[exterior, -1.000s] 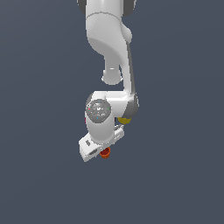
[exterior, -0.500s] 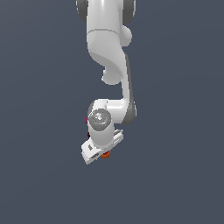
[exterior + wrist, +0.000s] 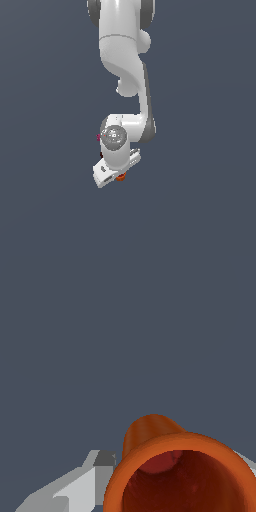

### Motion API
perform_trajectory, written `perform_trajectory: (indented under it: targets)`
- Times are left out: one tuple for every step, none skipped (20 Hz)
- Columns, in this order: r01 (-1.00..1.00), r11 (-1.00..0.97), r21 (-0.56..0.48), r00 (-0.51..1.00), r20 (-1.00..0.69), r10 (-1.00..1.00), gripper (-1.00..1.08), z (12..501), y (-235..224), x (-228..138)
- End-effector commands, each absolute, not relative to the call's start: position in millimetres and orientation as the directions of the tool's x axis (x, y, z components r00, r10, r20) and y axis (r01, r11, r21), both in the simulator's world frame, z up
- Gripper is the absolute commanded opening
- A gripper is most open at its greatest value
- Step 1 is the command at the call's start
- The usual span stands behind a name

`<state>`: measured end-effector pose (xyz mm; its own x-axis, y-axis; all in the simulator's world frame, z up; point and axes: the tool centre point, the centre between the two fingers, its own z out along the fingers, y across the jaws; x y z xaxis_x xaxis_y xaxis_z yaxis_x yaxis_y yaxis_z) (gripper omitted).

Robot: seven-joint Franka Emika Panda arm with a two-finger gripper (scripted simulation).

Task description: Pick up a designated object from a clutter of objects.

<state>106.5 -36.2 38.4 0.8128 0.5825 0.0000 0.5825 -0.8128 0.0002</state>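
The small orange-red cup [image 3: 165, 456] sits in the lower right of the wrist view, with its round rim towards the camera and its tapered base pointing away. My gripper [image 3: 172, 460] is shut on it, with one grey finger [image 3: 87, 481] on one side and a sliver of the other finger [image 3: 248, 460] on the opposite side. In the exterior view only a small orange bit of the cup [image 3: 120, 177] shows under the white hand, and the gripper [image 3: 118, 175] is mostly hidden by the hand. The yellow cup, the ball and the studded brick are hidden or out of view.
The white arm [image 3: 125, 60] hangs down the middle of the exterior view over plain dark grey ground. A tiny pink-red speck [image 3: 98, 136] shows beside the wrist. Nothing but grey shows behind the cup in the wrist view.
A yellow patch that showed behind the arm a second ago is now covered. The wrist has shifted a little, and the orange cup stays under the hand.
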Motion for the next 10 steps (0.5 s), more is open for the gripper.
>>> perform_trajectory:
  targets:
    - [0.583,-0.813,0.000,0.813,0.000,0.583,-1.00,38.0,-35.8,106.5]
    - [0.583,-0.813,0.000,0.813,0.000,0.583,-1.00,38.0,-35.8,106.5]
    - [0.583,-0.813,0.000,0.813,0.000,0.583,-1.00,38.2,-35.9,106.6]
    - [0.583,-0.813,0.000,0.813,0.000,0.583,-1.00,38.4,-36.0,106.5]
    - [0.583,-0.813,0.000,0.813,0.000,0.583,-1.00,39.1,-36.2,106.3]
    - [0.583,-0.813,0.000,0.813,0.000,0.583,-1.00,40.3,-36.5,105.9]
    - [0.583,-0.813,0.000,0.813,0.000,0.583,-1.00,41.9,-37.0,105.4]
    - [0.583,-0.813,0.000,0.813,0.000,0.583,-1.00,44.0,-37.6,104.7]
    - [0.583,-0.813,0.000,0.813,0.000,0.583,-1.00,46.6,-38.3,103.9]
    - [0.583,-0.813,0.000,0.813,0.000,0.583,-1.00,49.7,-39.2,103.0]
